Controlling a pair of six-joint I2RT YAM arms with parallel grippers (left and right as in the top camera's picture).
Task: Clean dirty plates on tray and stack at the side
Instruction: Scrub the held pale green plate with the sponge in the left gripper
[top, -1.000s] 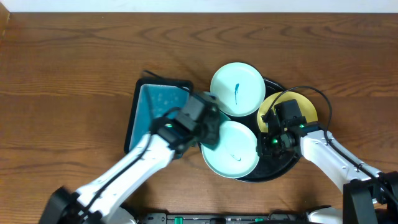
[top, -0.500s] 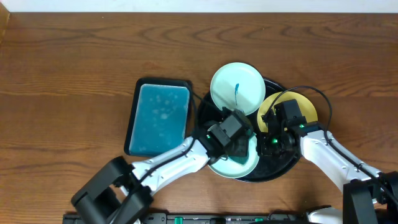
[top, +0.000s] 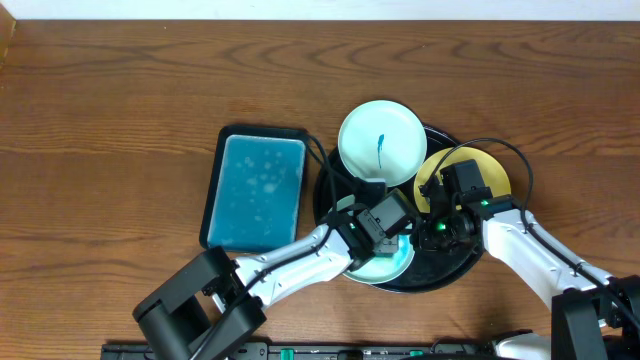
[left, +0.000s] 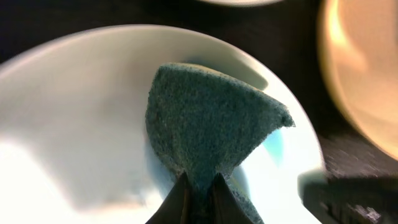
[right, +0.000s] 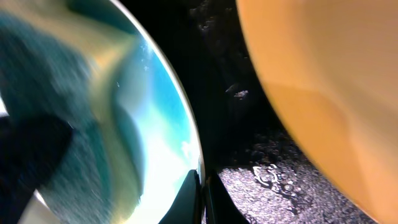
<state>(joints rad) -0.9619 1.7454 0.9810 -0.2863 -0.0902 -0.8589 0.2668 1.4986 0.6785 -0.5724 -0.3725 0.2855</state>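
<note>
**Sponge on the nearest plate, both grippers clamped**

Nearest you, the left gripper (left: 199, 190) has its fingers pressed tight on the narrow end of a dark teal, rough-textured sponge (left: 211, 124). The sponge fans out ahead of them. Its wide end lies flat in the bowl of a small round pale mint plate (left: 74, 112), towards that plate's right side.

This plate sits at the near edge of the large round glossy black tray (right: 217, 81), and in the overhead view the left arm covers most of it. Only a crescent of its near rim shows there.

Just to the right, the right gripper (right: 200, 186) comes in low over the tray. Its two thin fingers are closed on the right-hand rim of the same mint plate, with the plate's edge running down between them. The black tray surface beside them looks wet and speckled.

Farther back on the right side of the tray lies the small round pale yellow plate (top: 497, 170). The right wrist hides a good part of it, and you cannot tell from these views whether it carries any marks.

At the tray's far left edge sits the third plate, a small round white one (top: 365, 135), fully in view. It has a thin dark-blue squiggle (top: 381, 148) near its centre. Its rim reaches out past the tray's far edge and meets the yellow plate's rim.

Left of the black tray, just beside it on the brown wooden table (top: 120, 120), lies a rectangular teal tray with a black rim (top: 255, 190).
</note>
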